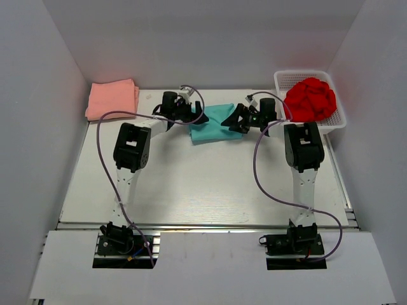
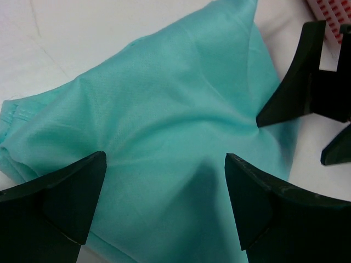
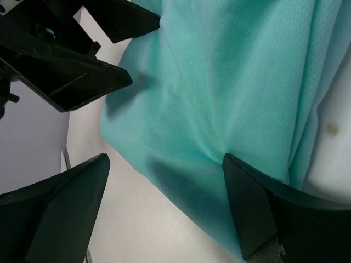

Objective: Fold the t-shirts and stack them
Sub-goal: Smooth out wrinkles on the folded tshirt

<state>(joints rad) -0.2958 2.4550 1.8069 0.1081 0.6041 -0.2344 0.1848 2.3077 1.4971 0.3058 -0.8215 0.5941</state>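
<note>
A folded teal t-shirt [image 1: 215, 125] [image 2: 164, 98] [image 3: 236, 66] lies at the back middle of the table. My left gripper [image 1: 198, 117] [image 2: 164, 159] is open over its left part, both fingers spread above the cloth. My right gripper [image 1: 234, 121] [image 3: 166, 159] is open at the shirt's right edge, one fingertip [image 3: 241, 186] touching the cloth and the other over bare table. Neither holds anything. A salmon-pink t-shirt [image 1: 112, 98] lies folded at the back left. A red t-shirt [image 1: 310, 98] sits crumpled in the basket.
The white mesh basket [image 1: 338, 121] stands at the back right, right next to the right arm. White walls close in the back and both sides. The two grippers face each other closely; the right one's fingers [image 2: 290, 82] show in the left wrist view.
</note>
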